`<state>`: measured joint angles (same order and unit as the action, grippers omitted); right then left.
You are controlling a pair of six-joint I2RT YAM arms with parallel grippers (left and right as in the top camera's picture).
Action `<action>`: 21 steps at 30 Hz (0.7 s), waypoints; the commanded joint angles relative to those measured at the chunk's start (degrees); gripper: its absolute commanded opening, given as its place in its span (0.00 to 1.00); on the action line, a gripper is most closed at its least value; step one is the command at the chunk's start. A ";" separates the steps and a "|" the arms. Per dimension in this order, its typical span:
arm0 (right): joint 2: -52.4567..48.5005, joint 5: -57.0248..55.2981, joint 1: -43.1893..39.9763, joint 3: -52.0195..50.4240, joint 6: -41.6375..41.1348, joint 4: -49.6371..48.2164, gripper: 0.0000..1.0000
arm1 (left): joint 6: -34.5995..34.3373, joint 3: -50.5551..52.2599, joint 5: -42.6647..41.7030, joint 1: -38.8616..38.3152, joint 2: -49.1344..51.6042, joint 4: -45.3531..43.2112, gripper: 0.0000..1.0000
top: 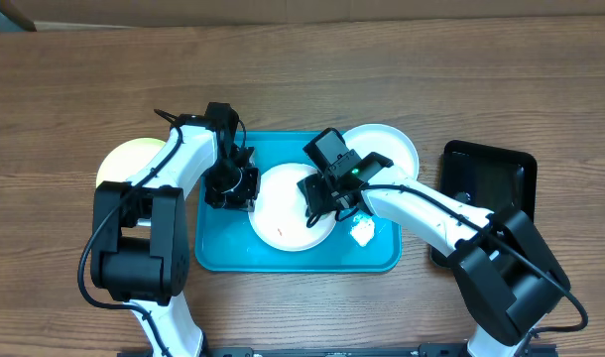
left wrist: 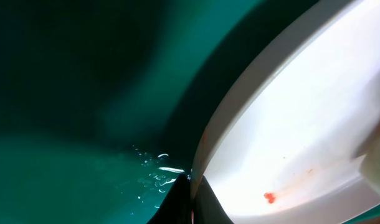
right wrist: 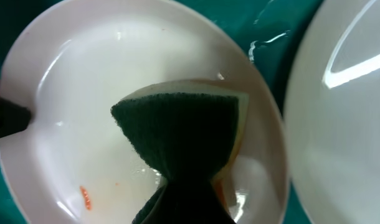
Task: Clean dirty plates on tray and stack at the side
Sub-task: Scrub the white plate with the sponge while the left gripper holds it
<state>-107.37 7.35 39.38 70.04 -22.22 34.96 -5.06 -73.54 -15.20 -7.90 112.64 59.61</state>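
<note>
The green-faced yellow sponge (right wrist: 177,124) is clamped in the right gripper (right wrist: 182,196) over the round white plate (right wrist: 109,56), judged soft, light and probably slippery. The plate is pinched at its rim, the natural hold, by the left gripper (left wrist: 190,190), within the turquoise rectangular plastic tray (top: 223,253).

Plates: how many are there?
3: a white plate centred on the tray, a second white plate at its far-right corner, a yellowish plate left of it, partly behind an arm.

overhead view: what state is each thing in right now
middle white plate, on tray, orange-smeared
sponge, pressed on that plate
left gripper, shut on its rim
right gripper, shut on sponge
turquoise tray, wet beside plate
second white plate, overlapping tray's corner, no smears visible
yellow-green plate, on table beside tray
</note>
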 commanded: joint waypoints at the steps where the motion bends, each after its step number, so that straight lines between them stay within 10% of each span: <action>1: 0.13 7.13 -0.02 2.34 4.63 -1.01 0.04 | -0.31 0.22 0.37 -0.44 0.50 0.11 0.04; 21: 0.63 8.41 5.25 2.64 -3.28 -1.36 0.04 | -0.33 0.22 0.35 -0.44 0.50 -0.07 0.04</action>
<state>-107.37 17.47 43.16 72.64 -21.15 34.54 -5.06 -73.54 -15.20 -7.90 112.64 59.59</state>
